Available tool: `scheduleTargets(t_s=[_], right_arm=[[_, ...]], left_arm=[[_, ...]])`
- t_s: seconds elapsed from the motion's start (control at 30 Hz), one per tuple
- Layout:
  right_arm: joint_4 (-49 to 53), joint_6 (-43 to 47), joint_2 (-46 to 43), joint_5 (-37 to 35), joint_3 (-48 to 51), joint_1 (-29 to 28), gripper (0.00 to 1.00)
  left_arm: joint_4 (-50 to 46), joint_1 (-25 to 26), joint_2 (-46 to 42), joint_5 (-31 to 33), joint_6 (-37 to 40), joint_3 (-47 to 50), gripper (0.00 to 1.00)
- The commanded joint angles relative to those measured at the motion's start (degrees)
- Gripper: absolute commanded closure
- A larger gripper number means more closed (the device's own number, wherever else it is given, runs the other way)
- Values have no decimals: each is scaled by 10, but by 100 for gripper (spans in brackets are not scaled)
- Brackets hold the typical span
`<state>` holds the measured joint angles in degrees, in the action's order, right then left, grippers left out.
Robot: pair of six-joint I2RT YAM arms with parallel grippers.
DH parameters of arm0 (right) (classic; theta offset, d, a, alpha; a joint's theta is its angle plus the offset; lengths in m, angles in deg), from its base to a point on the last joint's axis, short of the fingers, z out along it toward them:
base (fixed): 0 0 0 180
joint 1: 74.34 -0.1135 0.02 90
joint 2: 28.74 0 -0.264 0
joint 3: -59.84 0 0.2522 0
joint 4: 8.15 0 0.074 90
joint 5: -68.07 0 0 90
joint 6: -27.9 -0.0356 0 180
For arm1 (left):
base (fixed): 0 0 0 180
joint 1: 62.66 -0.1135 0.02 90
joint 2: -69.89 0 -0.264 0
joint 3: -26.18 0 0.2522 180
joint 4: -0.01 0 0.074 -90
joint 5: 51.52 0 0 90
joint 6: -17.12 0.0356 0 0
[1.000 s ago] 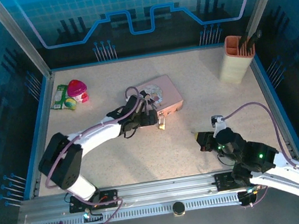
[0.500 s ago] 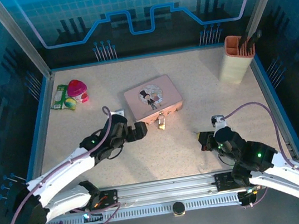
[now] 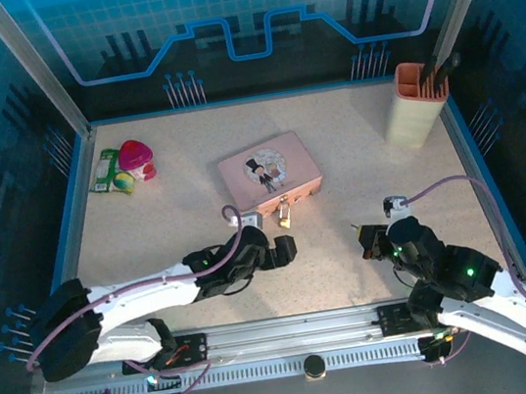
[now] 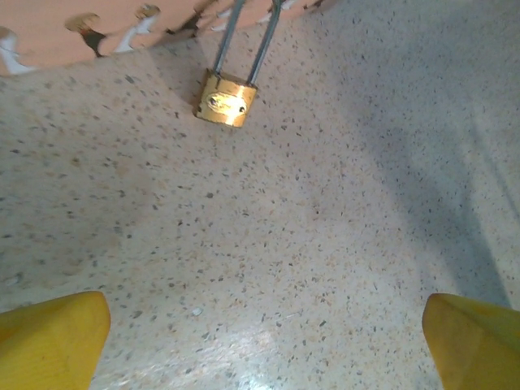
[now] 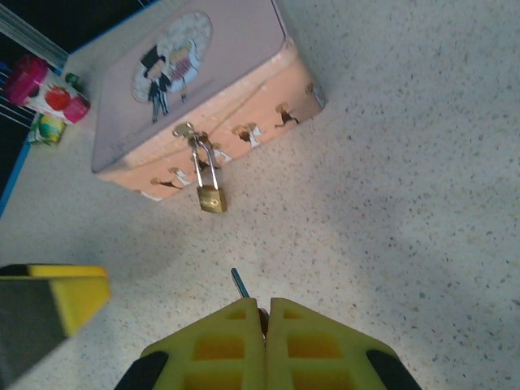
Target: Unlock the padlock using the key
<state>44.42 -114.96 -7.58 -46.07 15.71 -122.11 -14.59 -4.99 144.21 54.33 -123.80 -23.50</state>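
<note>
Brass padlock point(image 3: 285, 216) is hung from the latch of the pink tin point(image 3: 269, 169) | left gripper point(image 3: 286, 250) has been drawn back toward the near edge since 0.5 s ago, spread wide, nothing held | right gripper point(image 5: 265, 313) is clamped on the key point(image 5: 240, 283) (tip protruding), shifted slightly right | speckled beige table point(image 3: 367, 162), blue-lit walls point(image 3: 247, 21)

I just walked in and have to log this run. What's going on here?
The right gripper is shut on the key, whose tip sticks out toward the padlock but is short of it. The padlock hangs from the clasp of the pink tin, and its shackle looks closed. The left gripper is open and holds nothing, low in front of the padlock. The key is not yet in the padlock.
</note>
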Motion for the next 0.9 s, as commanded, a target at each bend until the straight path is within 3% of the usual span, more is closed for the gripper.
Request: scheduleTargets(t_s=[0.0, 0.2, 0.33, 0.6, 0.87], right_arm=[[22, 9, 17, 11, -11, 7, 100], [-44, -27, 14, 40, 35, 7, 100], [-37, -17, 13, 43, 25, 8, 100], [-35, -25, 10, 57, 36, 8, 100], [-47, -36, -6, 70, 59, 8, 100]], left_arm=[[76, 3, 26, 14, 12, -16, 1], [114, 2, 80, 32, 50, -32, 1], [135, 0, 116, 41, 69, -47, 2], [79, -62, 214, 72, 126, -125, 12], [43, -84, 294, 34, 167, -204, 24]])
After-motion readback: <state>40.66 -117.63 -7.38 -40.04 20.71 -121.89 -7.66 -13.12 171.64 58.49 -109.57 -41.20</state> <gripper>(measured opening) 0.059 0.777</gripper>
